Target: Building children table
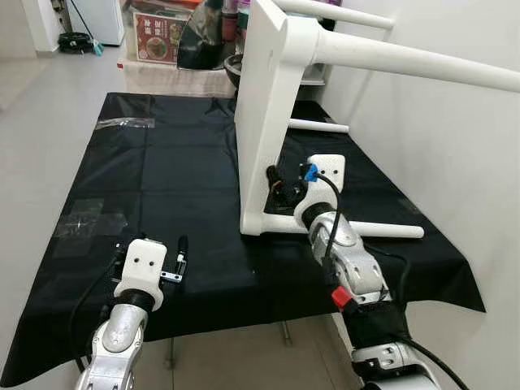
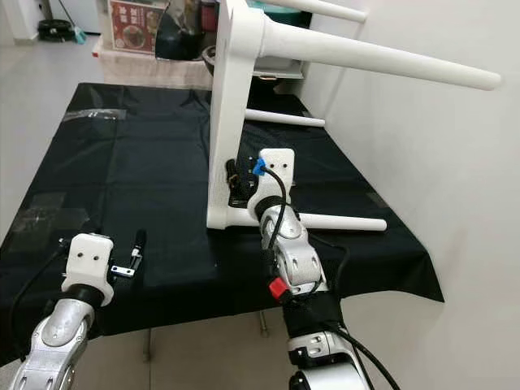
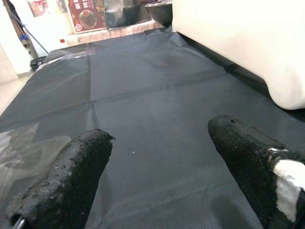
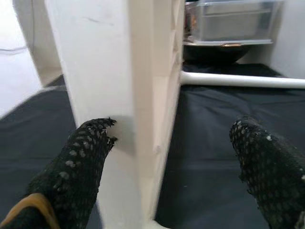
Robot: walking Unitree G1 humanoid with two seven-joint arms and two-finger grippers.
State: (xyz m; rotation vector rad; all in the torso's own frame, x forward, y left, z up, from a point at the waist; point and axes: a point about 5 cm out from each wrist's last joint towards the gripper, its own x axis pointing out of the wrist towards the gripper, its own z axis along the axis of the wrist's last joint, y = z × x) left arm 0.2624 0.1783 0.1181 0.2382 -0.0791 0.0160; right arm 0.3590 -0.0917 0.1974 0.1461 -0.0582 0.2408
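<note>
We count one children's table top (image 1: 262, 97), a white panel standing on its edge on the black-covered table (image 1: 162, 162), near that table's right side. Four white round legs are attached to it, all pointing toward the right wall: one upper leg (image 1: 422, 61) runs long across the top of the view, a second upper leg (image 1: 337, 12) shows behind it, one lower leg (image 1: 318, 126) sits further back, and one lower leg (image 1: 390, 230) lies along the cloth nearest us. The panel is plain white with rounded corners, and its lower edge rests on the cloth.

We see two claws. The right claw (image 4: 167, 157) is at the lower near corner of the panel, on its leg side. Its two black fingers (image 4: 81, 162) are apart, with the panel's edge standing in front of the left one; one finger lies close against the panel face, and we cannot tell whether it touches. The right arm carries a blue clip (image 1: 309, 171) and a red part (image 1: 340, 297) along its cable.

The left claw (image 1: 180, 256) hovers over the near left part of the cloth, well apart from the panel, fingers spread with nothing between them.

Two patches of clear tape (image 1: 89, 219) lie on the cloth, one near the left edge and one at the far left corner. Beyond the table stand storage boxes (image 1: 162, 36) and a dark bowl (image 1: 236, 71).
</note>
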